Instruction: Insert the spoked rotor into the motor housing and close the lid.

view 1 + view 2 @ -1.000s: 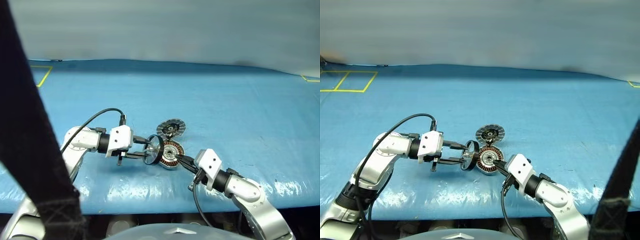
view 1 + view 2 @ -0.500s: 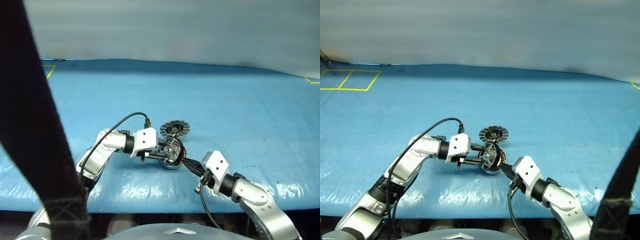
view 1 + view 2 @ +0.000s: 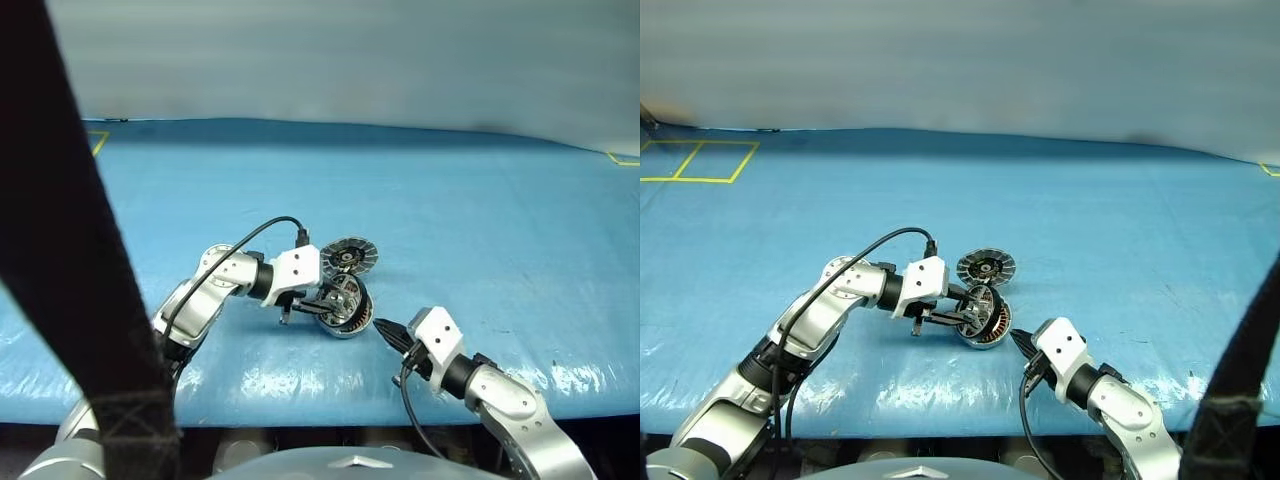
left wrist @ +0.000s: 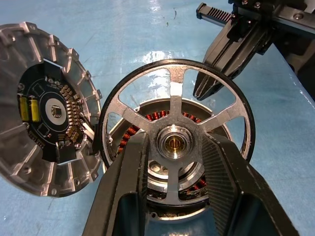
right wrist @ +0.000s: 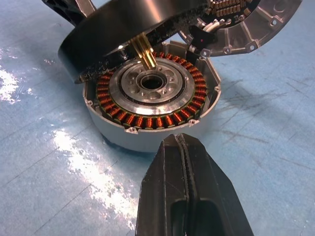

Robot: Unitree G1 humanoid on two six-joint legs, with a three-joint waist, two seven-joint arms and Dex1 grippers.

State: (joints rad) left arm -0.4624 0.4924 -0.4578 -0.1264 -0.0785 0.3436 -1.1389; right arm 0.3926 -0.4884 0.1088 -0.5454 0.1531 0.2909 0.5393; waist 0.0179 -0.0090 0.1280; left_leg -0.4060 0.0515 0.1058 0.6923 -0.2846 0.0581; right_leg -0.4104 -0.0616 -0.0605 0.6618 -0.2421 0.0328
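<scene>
My left gripper (image 4: pixel 174 147) is shut on the hub of the spoked rotor (image 4: pixel 221 120), a dark-rimmed wheel with silver spokes. It holds the rotor tilted just over the motor housing (image 5: pixel 150 93), whose copper windings ring a silver hub. The rotor's rim (image 5: pixel 123 29) hangs over the housing's far side. The lid (image 3: pixel 348 256) lies right behind the housing with its ribbed face and dark centre up. My right gripper (image 5: pixel 184 147) is shut and empty, its tips a short way to the right of the housing wall, apart from it.
Everything lies on a blue table cover (image 3: pixel 480 210) with open room all around the three parts. The table's front edge runs just under my arms. Yellow tape marks (image 3: pixel 700 160) sit at the far left. A black strap (image 3: pixel 70 250) crosses the left eye view.
My left gripper carried the rotor to the right, from beside the housing to over it. My right gripper drew back a little from the housing's wall.
</scene>
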